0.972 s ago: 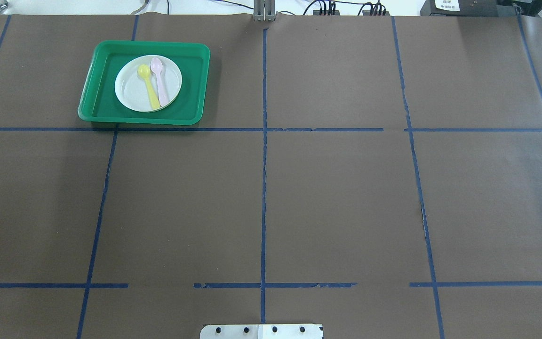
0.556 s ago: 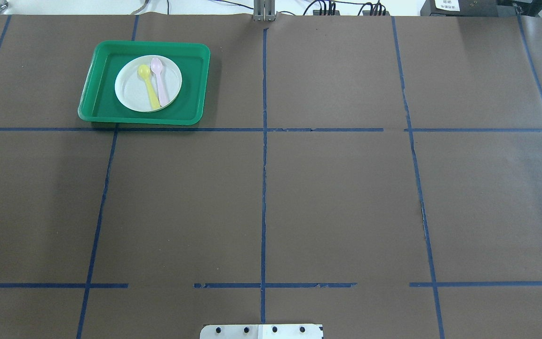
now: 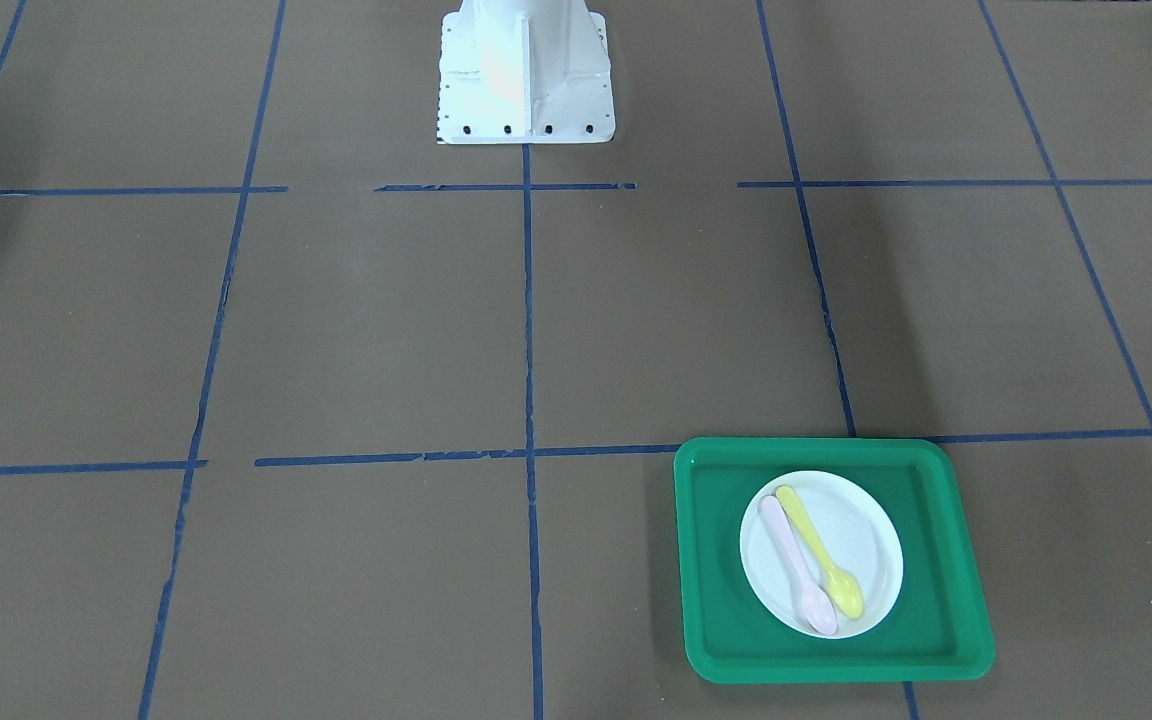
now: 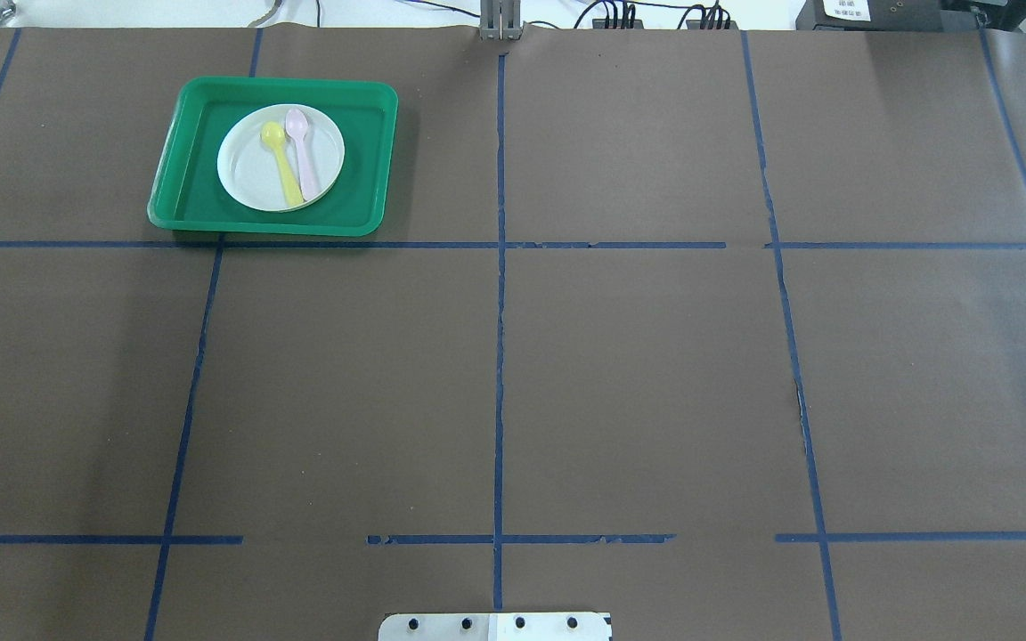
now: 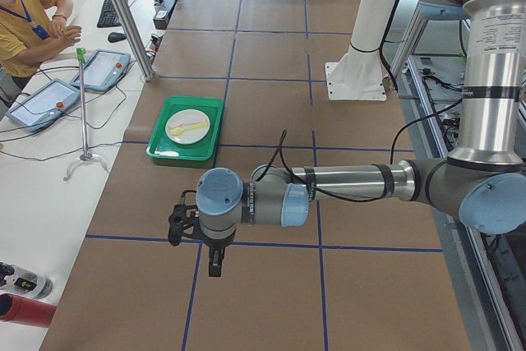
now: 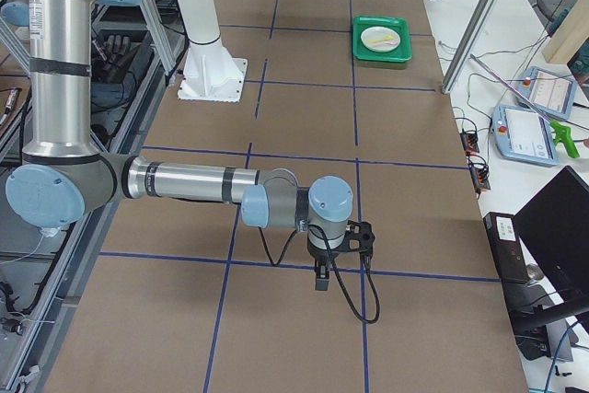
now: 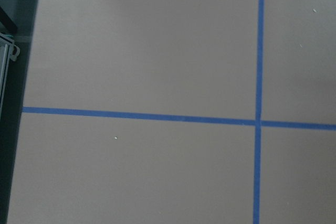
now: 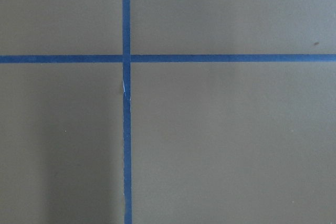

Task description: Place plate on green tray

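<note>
The white plate (image 4: 246, 174) lies inside the green tray (image 4: 362, 178) at the table's far left, with a yellow spoon (image 4: 281, 165) and a pink spoon (image 4: 305, 160) on it. The plate (image 3: 866, 530) and the tray (image 3: 716, 570) also show in the front-facing view. My left gripper (image 5: 215, 265) hangs over the table well short of the tray (image 5: 168, 152) in the exterior left view only. My right gripper (image 6: 320, 281) shows in the exterior right view only, far from the tray (image 6: 382, 56). I cannot tell whether either is open or shut.
Brown paper with blue tape lines covers the table. The white robot base (image 3: 524, 70) stands at the table's near edge. An operator (image 5: 25, 14) sits by tablets beyond the far edge. A metal post (image 5: 123, 14) stands near the tray.
</note>
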### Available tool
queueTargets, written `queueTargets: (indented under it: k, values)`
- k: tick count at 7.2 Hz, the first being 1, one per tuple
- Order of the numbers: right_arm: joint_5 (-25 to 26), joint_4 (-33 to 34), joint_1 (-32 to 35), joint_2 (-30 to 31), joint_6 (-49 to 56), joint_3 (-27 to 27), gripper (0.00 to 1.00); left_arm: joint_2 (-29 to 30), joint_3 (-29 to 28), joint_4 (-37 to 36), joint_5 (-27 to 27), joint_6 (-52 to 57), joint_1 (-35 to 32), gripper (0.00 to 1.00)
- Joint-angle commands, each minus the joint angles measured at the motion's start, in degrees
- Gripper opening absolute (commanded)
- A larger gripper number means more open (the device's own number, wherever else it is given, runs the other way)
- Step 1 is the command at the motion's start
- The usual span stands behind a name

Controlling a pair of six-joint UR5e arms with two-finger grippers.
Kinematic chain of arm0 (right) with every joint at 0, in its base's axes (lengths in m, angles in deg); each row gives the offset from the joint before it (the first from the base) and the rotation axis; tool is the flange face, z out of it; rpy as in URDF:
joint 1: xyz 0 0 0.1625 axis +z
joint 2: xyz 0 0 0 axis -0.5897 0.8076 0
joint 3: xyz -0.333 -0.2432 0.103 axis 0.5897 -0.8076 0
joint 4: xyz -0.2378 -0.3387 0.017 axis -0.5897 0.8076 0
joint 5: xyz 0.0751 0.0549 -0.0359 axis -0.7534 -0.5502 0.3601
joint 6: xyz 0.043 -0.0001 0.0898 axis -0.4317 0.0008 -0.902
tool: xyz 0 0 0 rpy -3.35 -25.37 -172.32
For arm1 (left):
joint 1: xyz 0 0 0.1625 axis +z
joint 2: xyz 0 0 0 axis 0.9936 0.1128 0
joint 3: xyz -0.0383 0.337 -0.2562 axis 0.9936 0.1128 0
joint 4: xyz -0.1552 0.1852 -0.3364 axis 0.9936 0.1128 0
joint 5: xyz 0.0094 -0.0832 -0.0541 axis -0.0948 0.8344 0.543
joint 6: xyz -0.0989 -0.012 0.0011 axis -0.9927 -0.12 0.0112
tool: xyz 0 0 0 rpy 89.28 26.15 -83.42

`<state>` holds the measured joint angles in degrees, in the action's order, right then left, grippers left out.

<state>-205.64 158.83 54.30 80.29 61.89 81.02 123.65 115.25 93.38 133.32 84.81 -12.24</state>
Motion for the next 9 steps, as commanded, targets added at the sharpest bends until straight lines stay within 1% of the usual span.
queueTargets:
  k: [1, 3, 4, 5, 6, 8, 9]
  values:
    - [0.00, 0.00, 0.00, 0.00, 0.00, 0.00, 1.00, -1.77, 3.69, -0.42, 0.03, 0.56, 1.89, 1.00]
    - [0.00, 0.00, 0.00, 0.00, 0.00, 0.00, 1.00, -1.77, 7.02, -2.60, 0.47, 0.56, 2.68, 1.00]
    - [-0.09, 0.00, 0.00, 0.00, 0.00, 0.00, 1.00, -1.16, 7.47, -7.93, 1.52, 0.56, 6.60, 1.00]
    - [0.00, 0.00, 0.00, 0.00, 0.00, 0.00, 1.00, -1.33, 8.08, -9.37, 1.53, 0.56, 6.64, 1.00]
    - [-0.09, 0.00, 0.00, 0.00, 0.00, 0.00, 1.00, -1.85, 7.39, -9.56, 1.61, 0.56, 6.81, 1.00]
    - [0.00, 0.00, 0.00, 0.00, 0.00, 0.00, 1.00, -1.77, 6.95, -14.46, 1.27, 1.60, 6.82, 1.00]
    - [-0.09, 0.00, 0.00, 0.00, 0.00, 0.00, 1.00, -1.77, 5.81, -14.57, 1.18, 5.70, 6.82, 1.00]
